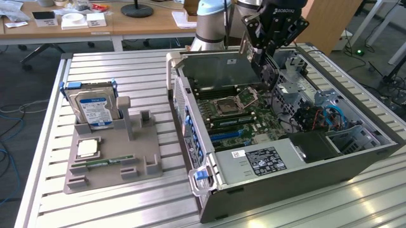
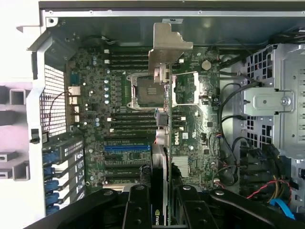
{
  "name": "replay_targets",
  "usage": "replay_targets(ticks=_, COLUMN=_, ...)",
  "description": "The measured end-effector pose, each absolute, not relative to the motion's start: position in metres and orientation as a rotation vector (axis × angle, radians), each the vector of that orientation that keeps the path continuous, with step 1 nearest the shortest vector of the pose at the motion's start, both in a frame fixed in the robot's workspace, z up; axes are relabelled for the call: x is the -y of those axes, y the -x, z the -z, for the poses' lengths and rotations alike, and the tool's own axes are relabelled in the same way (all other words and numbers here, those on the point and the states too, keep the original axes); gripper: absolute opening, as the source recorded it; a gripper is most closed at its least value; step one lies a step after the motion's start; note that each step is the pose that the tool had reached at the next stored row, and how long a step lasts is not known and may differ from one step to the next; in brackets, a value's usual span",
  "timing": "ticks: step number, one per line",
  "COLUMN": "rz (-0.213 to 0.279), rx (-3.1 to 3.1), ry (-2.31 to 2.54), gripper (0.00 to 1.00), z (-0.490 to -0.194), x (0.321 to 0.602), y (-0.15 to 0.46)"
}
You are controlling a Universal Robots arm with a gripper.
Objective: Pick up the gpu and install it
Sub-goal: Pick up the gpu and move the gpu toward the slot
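On the slatted metal tabletop [image 1: 114, 66], an open grey computer case [image 1: 285, 175] is laid with its green motherboard [image 1: 247, 118] exposed. Above that board, clear of the slots, the thin dark gpu [image 1: 219, 71] is held on edge. Its long axis is level, with the silvery bracket end towards the case's wall, away from the black pincer [image 1: 259, 59] clamped on its other end. A grey holder tray [image 1: 108, 173] is set beside the case, carrying a blue-labelled hard drive [image 1: 94, 109] and a green memory stick [image 1: 101, 162].
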State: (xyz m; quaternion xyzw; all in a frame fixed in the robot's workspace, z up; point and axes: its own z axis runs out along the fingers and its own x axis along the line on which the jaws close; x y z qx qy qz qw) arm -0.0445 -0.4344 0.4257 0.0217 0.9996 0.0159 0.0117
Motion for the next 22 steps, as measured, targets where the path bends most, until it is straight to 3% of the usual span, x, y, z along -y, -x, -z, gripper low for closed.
replay_targets(ticks=22, rz=-0.050, rx=-3.117, ry=-0.068, gripper=0.26, z=-0.426, x=0.434, y=0.010)
